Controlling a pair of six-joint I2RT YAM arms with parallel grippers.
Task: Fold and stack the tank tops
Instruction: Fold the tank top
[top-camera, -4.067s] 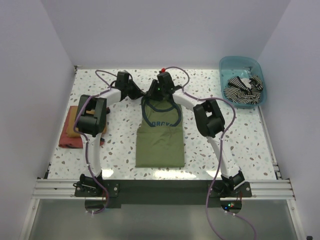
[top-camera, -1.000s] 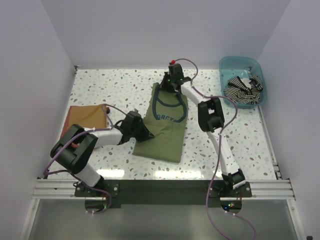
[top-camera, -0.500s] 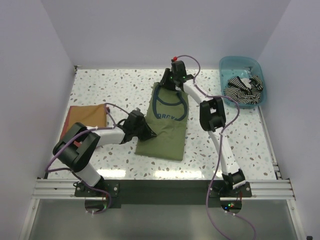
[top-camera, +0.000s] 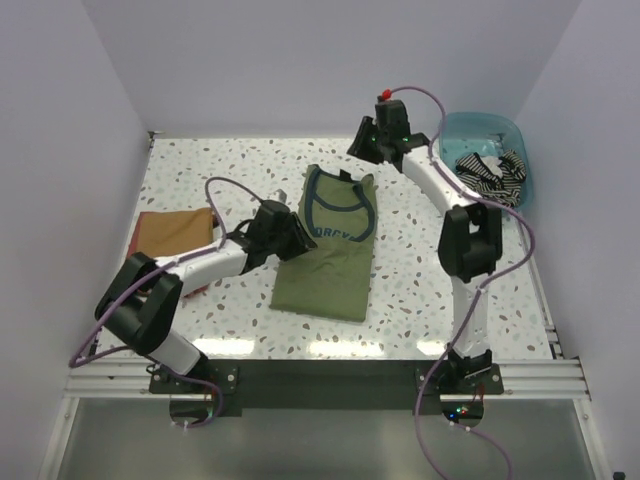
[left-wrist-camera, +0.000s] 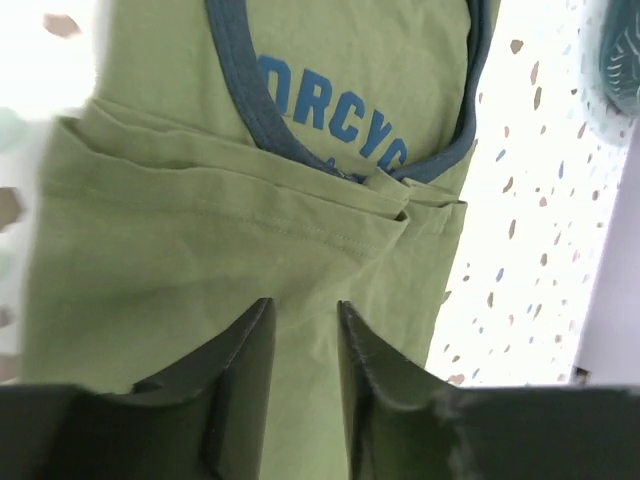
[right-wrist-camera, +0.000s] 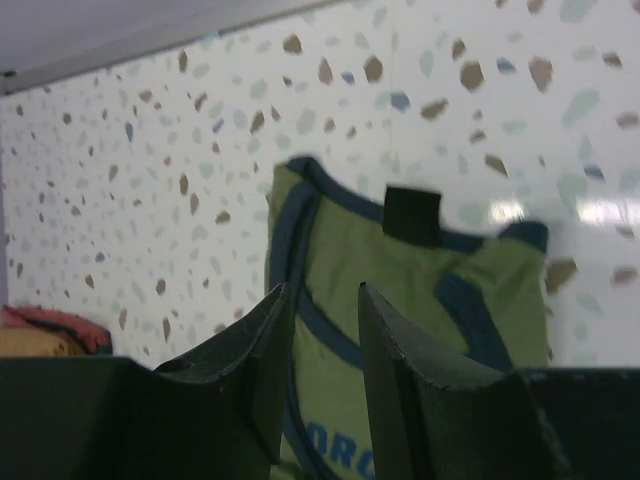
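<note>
The olive-green tank top (top-camera: 335, 262) with navy trim and a blue chest print lies folded lengthwise in the middle of the table, slightly slanted. My left gripper (top-camera: 297, 238) hovers over its left edge, jaws a little apart with nothing between them; the left wrist view (left-wrist-camera: 305, 310) shows green fabric (left-wrist-camera: 250, 200) under it. My right gripper (top-camera: 364, 141) is open and empty, raised beyond the top's collar end; the collar (right-wrist-camera: 400, 270) shows below it (right-wrist-camera: 322, 295). The striped tank top (top-camera: 487, 178) lies crumpled in the bin.
A teal plastic bin (top-camera: 480, 122) stands at the back right corner. A folded orange and red cloth pile (top-camera: 170, 235) lies at the left of the speckled table (top-camera: 200, 170). White walls close in three sides.
My right gripper has let go of the collar and lifted back and to the right, toward the bin. My left gripper has moved toward the front along the top's left edge.
</note>
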